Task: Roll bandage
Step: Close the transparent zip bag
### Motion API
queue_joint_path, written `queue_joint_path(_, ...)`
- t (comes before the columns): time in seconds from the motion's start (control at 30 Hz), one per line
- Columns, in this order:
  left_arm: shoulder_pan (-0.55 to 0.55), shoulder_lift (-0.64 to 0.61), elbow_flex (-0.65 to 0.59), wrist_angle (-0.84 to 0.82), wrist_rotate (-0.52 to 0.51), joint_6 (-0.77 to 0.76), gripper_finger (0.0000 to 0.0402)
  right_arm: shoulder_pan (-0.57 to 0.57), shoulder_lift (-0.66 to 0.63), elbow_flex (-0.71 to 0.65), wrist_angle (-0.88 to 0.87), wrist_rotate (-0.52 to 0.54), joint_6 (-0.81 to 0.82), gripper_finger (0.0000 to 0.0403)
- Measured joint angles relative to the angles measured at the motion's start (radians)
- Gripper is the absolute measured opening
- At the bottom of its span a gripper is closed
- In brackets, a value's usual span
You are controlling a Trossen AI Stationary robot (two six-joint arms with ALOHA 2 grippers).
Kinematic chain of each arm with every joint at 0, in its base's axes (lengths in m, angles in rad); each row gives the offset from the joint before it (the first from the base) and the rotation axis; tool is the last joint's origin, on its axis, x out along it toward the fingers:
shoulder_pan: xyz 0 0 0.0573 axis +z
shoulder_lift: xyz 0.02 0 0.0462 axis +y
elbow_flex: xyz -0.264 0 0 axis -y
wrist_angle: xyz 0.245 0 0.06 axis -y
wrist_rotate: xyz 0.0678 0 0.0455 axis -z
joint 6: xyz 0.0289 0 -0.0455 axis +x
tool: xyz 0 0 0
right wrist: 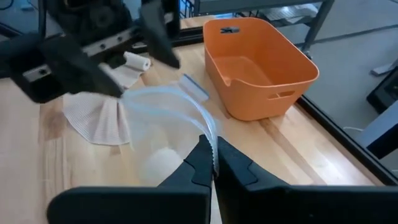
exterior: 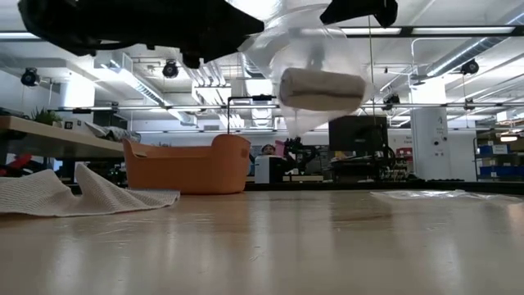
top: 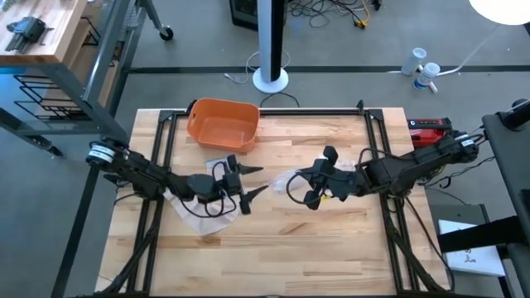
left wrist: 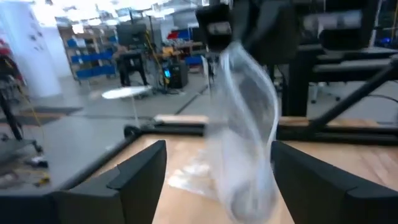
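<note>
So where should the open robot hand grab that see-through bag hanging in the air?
Probably the clear bag at its loose side wall, above the bandage roll weighing its bottom. The right gripper pinches its top edge, so the open left gripper should come level from the left.

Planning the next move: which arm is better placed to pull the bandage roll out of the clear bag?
Left. The left claw is open and faces the clear bag, which the right claw holds raised.

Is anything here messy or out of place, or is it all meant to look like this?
One thing is odd: a clear plastic bag with a bandage roll inside dangles in mid-air, pinched by the right hand. On the table, a loose bandage lies crumpled by the open left hand. The orange tub sits upright.
</note>
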Motion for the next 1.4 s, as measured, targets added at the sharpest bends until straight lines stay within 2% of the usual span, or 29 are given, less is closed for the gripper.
queue_joint_path(0.2,0.06,-0.001,0.039,-0.042,-0.001,0.04,0.0242,0.001,0.009,0.018,0.015,0.0,-0.017,0.0)
queue_joint_path(0.4,0.057,-0.062,0.039,-0.117,0.015,0.07,0.0219,0.027,0.0,0.029,0.018,-0.001,-0.028,0.0)
queue_joint_path(0.57,0.082,-0.07,0.041,-0.093,0.166,0.027,0.0236,0.028,0.0,0.028,0.021,-0.002,-0.044,0.0)
queue_joint_path(0.83,0.113,-0.018,0.052,-0.089,0.158,0.012,0.0268,0.029,-0.001,0.056,0.028,0.0,-0.132,0.0)
queue_joint_path(1.03,0.122,-0.017,0.073,-0.085,0.171,0.044,0.0269,0.028,0.001,0.058,0.023,0.003,-0.192,0.0)
queue_joint_path(1.13,0.121,-0.019,0.091,-0.142,0.222,0.047,0.0263,0.028,-0.002,0.066,0.025,0.008,-0.233,0.0)
queue_joint_path(1.27,0.123,-0.037,0.143,-0.3,0.226,0.092,0.0254,0.028,-0.01,0.086,0.023,0.008,-0.261,0.0)
queue_joint_path(1.4,0.129,-0.038,0.208,-0.383,0.24,0.153,0.023,0.028,-0.01,0.09,-0.028,0.008,-0.253,0.0)
